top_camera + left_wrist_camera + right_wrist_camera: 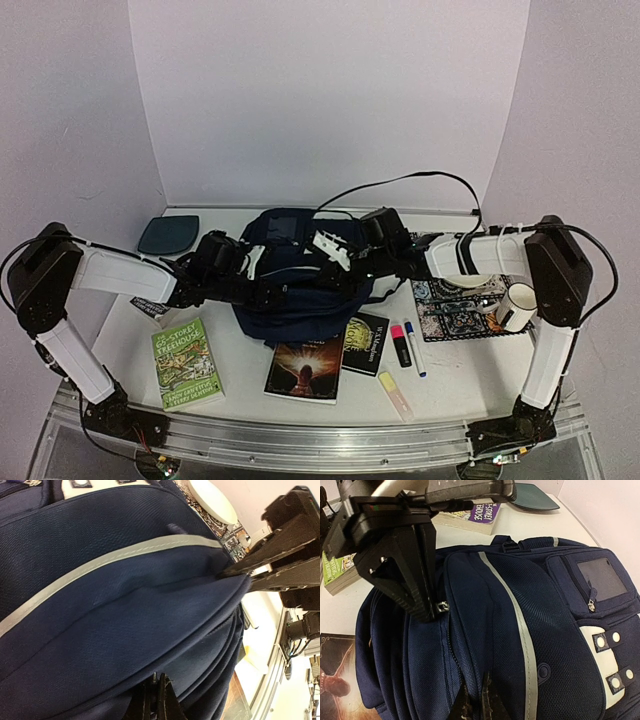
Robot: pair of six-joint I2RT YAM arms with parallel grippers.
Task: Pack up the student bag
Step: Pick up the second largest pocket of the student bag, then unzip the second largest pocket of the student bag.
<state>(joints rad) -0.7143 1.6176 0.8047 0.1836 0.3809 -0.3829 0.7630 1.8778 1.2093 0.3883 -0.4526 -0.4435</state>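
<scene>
The student bag (300, 300), navy with a grey stripe, lies in the middle of the table between both arms. My left gripper (268, 290) comes in from the left and is shut on a small metal zip pull (442, 606) at the bag's edge; its fingertips (160, 700) show that pull (155, 677) pinched between them. My right gripper (350, 265) reaches in from the right and is shut on a fold of the bag's fabric (485, 660) beside the zip; its fingers (260, 560) clamp the cloth edge. The white buckle patches (615, 660) face up.
A green book (188, 363), a dark book with an orange cover (305, 368) and a black book (366, 342) lie in front of the bag. Pens and highlighters (405, 350) lie to the right. A mug (515, 305) stands on a patterned mat (450, 310). A teal pad (168, 234) lies back left.
</scene>
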